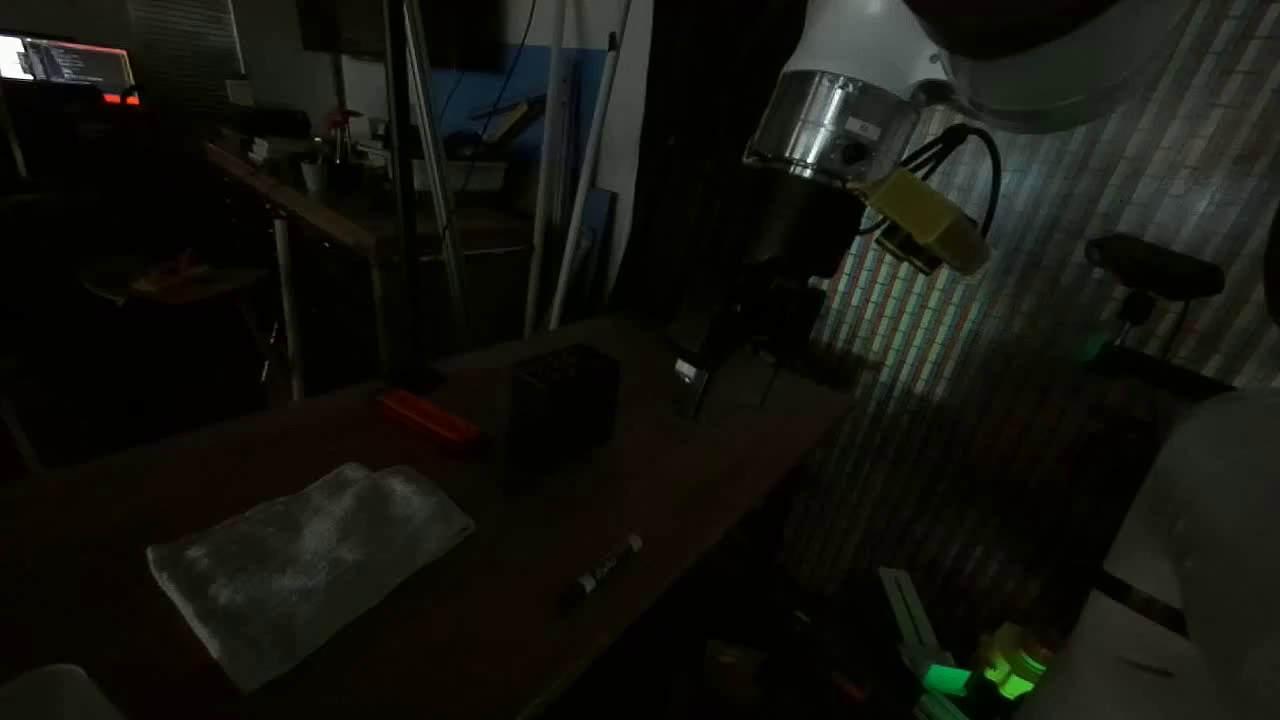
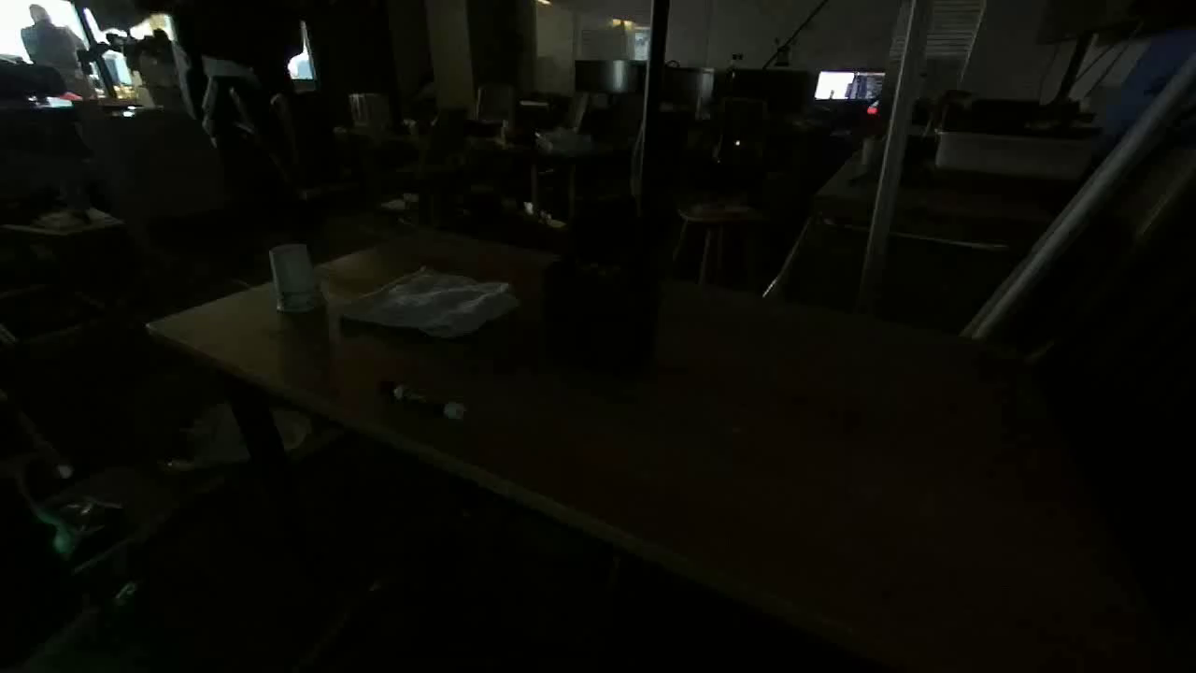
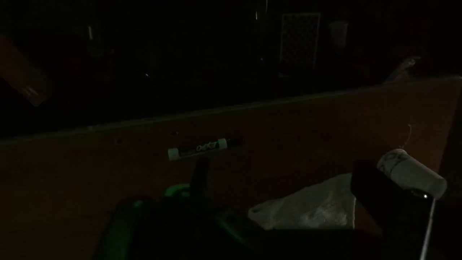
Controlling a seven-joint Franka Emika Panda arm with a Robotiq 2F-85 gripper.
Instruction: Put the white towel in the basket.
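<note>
Hanging right of centre in an exterior view, the gripper (image 1: pixel 730 402) is held with its fingers apart, and the white towel (image 1: pixel 310 570) is laid at lower left.
Nearest the gripper, in mid-frame, the dark basket (image 1: pixel 562 410) is stood on the surface (image 1: pixel 700 480), with a dim red object (image 1: pixel 430 418) just to its left. Toward the bottom centre a marker (image 1: pixel 606 569) is laid near the surface's edge. The white towel is rested on the surface, outside the basket and well apart from the gripper. At the left of an exterior view, a pale cup (image 2: pixel 293 278) is stood near the white towel. In the wrist view, the marker is shown near the centre, while the white towel at lower right is partly covered by the gripper.
</note>
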